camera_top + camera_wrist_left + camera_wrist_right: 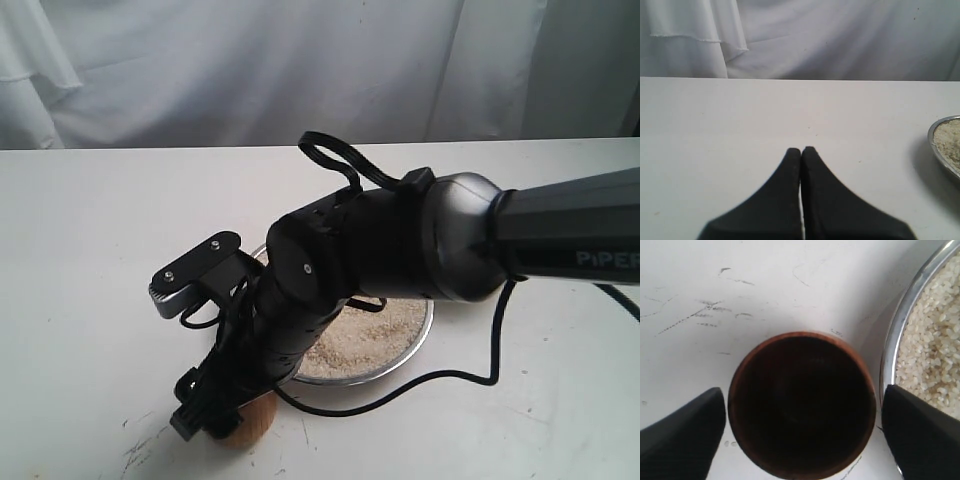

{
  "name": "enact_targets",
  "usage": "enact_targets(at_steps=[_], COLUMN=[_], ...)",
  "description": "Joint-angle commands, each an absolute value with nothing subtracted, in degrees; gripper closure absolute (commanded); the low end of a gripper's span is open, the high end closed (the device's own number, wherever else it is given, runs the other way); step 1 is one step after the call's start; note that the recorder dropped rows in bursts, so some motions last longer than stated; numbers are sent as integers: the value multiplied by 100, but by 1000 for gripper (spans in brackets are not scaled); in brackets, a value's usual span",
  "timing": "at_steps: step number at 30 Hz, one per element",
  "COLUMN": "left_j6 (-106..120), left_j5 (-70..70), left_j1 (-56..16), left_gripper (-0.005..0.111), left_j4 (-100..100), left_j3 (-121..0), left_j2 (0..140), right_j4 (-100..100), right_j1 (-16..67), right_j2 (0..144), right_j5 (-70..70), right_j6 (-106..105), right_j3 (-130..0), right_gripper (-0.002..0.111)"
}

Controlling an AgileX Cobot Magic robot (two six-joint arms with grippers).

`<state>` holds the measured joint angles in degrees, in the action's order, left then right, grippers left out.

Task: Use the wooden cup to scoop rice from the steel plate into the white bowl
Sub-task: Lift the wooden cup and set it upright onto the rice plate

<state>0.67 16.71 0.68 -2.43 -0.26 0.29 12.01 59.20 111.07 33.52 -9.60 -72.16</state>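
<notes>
- The wooden cup is seen upright and empty on the white table, just beside the steel plate of rice.
- The right gripper is held spread wide, the cup bracketed between its fingers, apparently ungrasped.
- The cup is judged light, stiff and smooth, best clasped across its outer wall.
- The left gripper is pressed closed, empty.

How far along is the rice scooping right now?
Nothing scooped yet: the wooden cup looks empty, the rice lies in the steel plate. In hand: the right gripper, open, fingers flanking the cup. Remaining: grip, scoop, pour; the white bowl is mostly hidden behind the right arm.
</notes>
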Motion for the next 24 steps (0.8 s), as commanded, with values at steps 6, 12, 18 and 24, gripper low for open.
enact_targets(at_steps=[6,12,18,24], left_j6=[49,49,49,49], left_j5=[1634,1634,1634,1634], left_j1=[60,60,60,60], left_gripper=[107,107,107,107], left_j4=[-248,-248,-248,-248], left_j3=[0,0,0,0], left_j2=[0,0,0,0], right_j4=[1139,1094,873,368], right_j1=[5937,5937,5937,5909], right_j2=[11093,10984,10537,10100], right_j5=[3383,3614,3676,3993], right_j6=[-874,-819,-819,-675], right_j3=[-7251,-7251,-7251,-7464], right_gripper=[77,106,108,108])
